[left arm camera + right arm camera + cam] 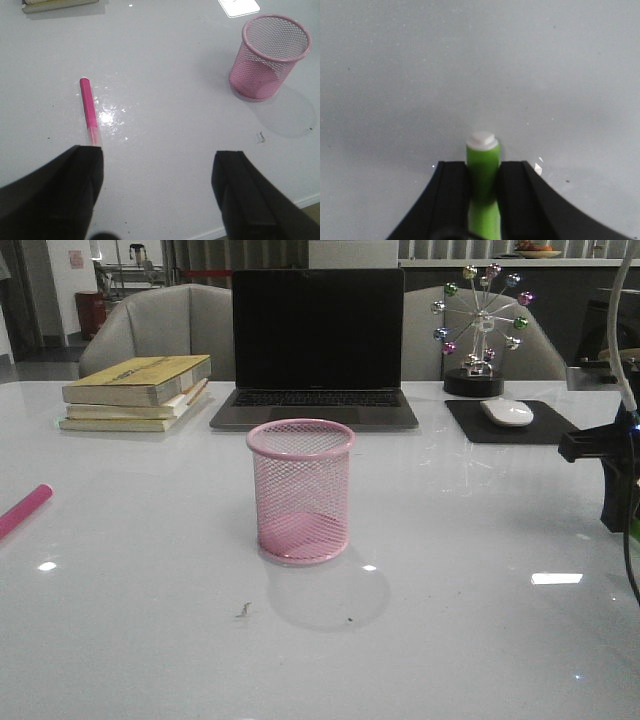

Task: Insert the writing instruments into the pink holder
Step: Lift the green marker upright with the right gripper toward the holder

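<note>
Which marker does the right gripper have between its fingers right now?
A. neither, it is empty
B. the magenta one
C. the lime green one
C. In the right wrist view the right gripper has its fingers on either side of the lime green marker, while the magenta marker lies on the table.

The right arm's black end effector [483, 172] has both fingers [454, 192] part open on either side of a thick lime green marker pen with a small white end [482, 162]. The white end pokes out just past the fingertips. Underneath is a plain pale grey glossy surface [480, 65], and the pen looks to be resting on it, though that's hard to tell.
</note>
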`<act>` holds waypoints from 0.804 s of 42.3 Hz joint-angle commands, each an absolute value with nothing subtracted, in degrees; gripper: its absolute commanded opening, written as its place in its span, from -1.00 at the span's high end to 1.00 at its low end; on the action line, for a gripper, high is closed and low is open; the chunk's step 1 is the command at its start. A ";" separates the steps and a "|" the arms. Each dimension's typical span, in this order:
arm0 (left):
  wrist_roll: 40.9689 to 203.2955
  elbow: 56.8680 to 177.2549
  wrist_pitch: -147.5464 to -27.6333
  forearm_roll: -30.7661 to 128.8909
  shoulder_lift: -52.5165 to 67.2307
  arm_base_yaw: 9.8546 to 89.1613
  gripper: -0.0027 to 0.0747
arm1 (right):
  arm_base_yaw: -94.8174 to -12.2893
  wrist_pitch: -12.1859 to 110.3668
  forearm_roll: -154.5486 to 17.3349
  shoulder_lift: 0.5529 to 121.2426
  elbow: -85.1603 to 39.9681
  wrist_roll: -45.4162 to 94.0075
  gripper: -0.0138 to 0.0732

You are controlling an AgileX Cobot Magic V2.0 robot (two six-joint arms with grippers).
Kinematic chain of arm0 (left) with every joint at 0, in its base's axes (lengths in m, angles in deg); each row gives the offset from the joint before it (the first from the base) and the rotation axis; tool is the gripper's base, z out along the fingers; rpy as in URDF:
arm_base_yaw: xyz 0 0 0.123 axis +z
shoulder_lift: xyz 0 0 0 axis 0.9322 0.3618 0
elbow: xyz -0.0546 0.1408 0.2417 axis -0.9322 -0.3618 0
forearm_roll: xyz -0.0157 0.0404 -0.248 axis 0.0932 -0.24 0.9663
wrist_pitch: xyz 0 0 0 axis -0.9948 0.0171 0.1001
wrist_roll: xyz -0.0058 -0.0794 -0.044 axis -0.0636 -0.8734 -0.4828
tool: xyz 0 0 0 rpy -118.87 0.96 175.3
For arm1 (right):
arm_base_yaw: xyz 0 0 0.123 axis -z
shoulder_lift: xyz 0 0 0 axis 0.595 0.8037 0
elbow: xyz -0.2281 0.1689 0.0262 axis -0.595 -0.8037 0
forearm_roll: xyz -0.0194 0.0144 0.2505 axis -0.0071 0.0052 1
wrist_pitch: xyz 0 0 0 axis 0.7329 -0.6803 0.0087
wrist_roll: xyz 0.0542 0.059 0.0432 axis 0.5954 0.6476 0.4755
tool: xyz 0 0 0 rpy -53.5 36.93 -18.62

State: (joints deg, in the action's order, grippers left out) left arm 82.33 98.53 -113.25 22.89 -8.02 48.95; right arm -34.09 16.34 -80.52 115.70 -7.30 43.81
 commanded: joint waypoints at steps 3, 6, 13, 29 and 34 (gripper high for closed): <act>82.33 100.04 -109.14 22.89 -7.91 48.59 -0.38 | -33.64 15.55 -81.18 113.39 -6.13 42.84 -0.09; 82.33 100.04 -109.14 22.89 -7.91 48.59 -0.38 | -33.64 15.53 -81.18 113.39 -6.13 42.84 -0.08; 82.33 100.04 -109.14 22.89 -7.91 48.59 -0.38 | -33.64 15.88 -81.18 113.39 -6.13 42.84 0.02; 82.33 100.04 -109.22 22.89 -7.91 48.59 -0.38 | -35.52 21.74 -79.31 105.71 -7.74 42.84 0.42; 82.33 100.04 -109.22 22.89 -7.91 48.59 -0.38 | -38.62 30.96 -78.60 97.94 -11.77 42.84 0.42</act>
